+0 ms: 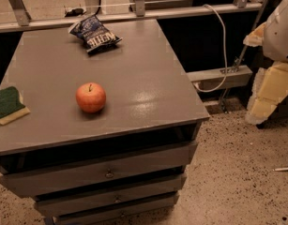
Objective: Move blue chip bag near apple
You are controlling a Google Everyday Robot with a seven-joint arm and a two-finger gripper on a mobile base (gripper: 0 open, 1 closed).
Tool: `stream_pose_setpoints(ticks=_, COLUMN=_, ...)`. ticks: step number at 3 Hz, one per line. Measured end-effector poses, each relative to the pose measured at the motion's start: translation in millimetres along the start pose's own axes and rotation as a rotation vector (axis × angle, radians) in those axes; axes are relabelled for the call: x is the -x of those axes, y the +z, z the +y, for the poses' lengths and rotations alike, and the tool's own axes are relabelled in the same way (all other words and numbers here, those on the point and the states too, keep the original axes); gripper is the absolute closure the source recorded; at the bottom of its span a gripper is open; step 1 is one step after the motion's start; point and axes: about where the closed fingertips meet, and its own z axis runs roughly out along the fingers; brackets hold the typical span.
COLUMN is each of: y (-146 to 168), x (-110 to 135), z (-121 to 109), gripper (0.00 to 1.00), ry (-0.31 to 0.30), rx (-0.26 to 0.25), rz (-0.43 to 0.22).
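Note:
The blue chip bag (pixel 94 34) is a crinkled dark-blue foil bag with white lettering. It lies at the far edge of the grey cabinet top (pixel 143 74), left of centre. The apple (pixel 91 97) is red-orange with a short stem and stands upright toward the front left, well apart from the bag. My gripper (pixel 261 111) hangs at the right edge of the view, beyond the cabinet's right side and above the floor, far from both things. It holds nothing that I can see.
A green-and-yellow sponge (pixel 7 105) lies at the left edge of the top. The cabinet has drawers (pixel 106 172) in front. A white cable (pixel 222 41) and metal frame legs stand behind and to the right. Speckled floor lies below.

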Motion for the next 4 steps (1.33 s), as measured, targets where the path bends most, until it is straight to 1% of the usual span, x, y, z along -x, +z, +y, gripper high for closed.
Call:
stream_pose_setpoints(ticks=1, y=0, x=3, z=-2, gripper=0.0, ry=-0.006, rx=-0.011, rz=-0.016)
stream_pose_setpoints(ticks=2, y=8, x=17, z=-15, gripper=0.0, ry=-0.024, rx=-0.036, rz=-0.088)
stream_pose_setpoints(ticks=3, y=37, x=71, z=-57, gripper=0.0, ry=-0.053, rx=-0.073, rz=-0.27)
stream_pose_setpoints(ticks=4, y=66, x=133, z=-90, gripper=0.0, ry=-0.09, rx=-0.083, rz=-0.414)
